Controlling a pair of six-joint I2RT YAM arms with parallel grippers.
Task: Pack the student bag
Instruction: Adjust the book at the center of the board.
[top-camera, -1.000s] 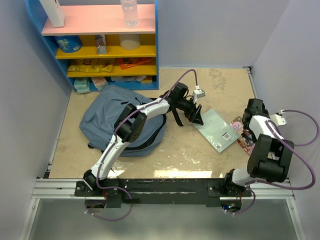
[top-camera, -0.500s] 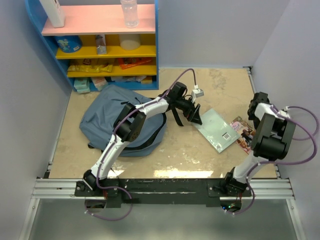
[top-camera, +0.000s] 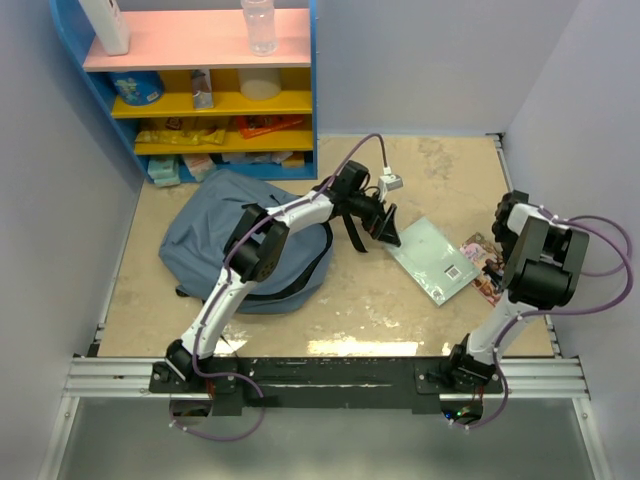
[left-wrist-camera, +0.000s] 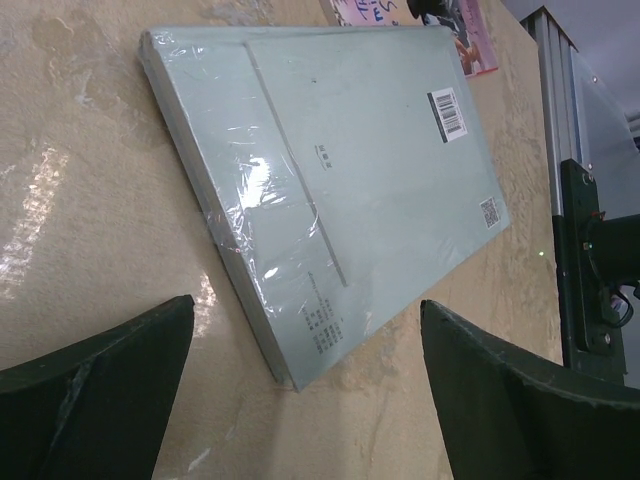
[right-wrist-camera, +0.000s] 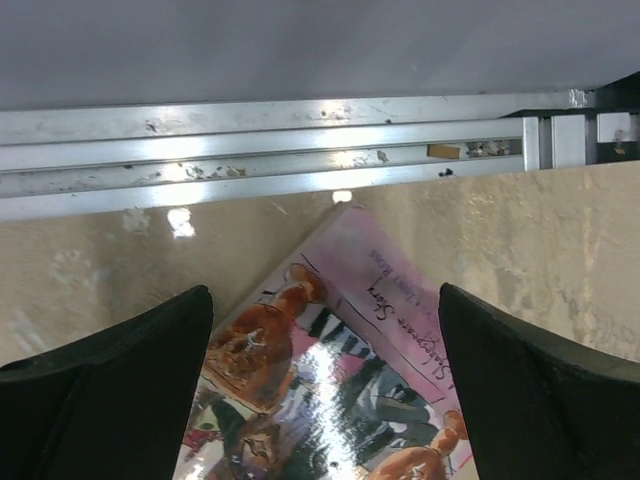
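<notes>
Over the last second the right arm has swung its elbow away from the near edge and turned its wrist down, and the left arm has drawn back a touch toward the bag (top-camera: 215, 235).

Left gripper (top-camera: 388, 228) hangs low over the table (top-camera: 400, 310) at the near-left corner of the book (top-camera: 435, 258), jaws spread wide with nothing between them. From its wrist camera I see the book lying flat in glossy shrink-wrap, its corner pointing into the gap between the fingers. Right gripper (top-camera: 508, 213) is also wide open and empty, looking down on a corner of the magazine (top-camera: 483, 268), which lies just beside the book by the metal rail (right-wrist-camera: 300, 150) at the table's right edge.

The bag lies slumped on the left half of the table in front of the shelf (top-camera: 200, 90), under the left arm, with a black strap (top-camera: 352, 235) trailing between it and the book. I cannot tell whether its mouth is open.

I judge we are at the first pickup, with nothing packed that I can see. Next I would ease the left jaws down to take the book across its thickness at that corner. The wrap looks slippery and the book sits flush, so one finger may need to get under an edge. Then comes a carry left to the bag.
</notes>
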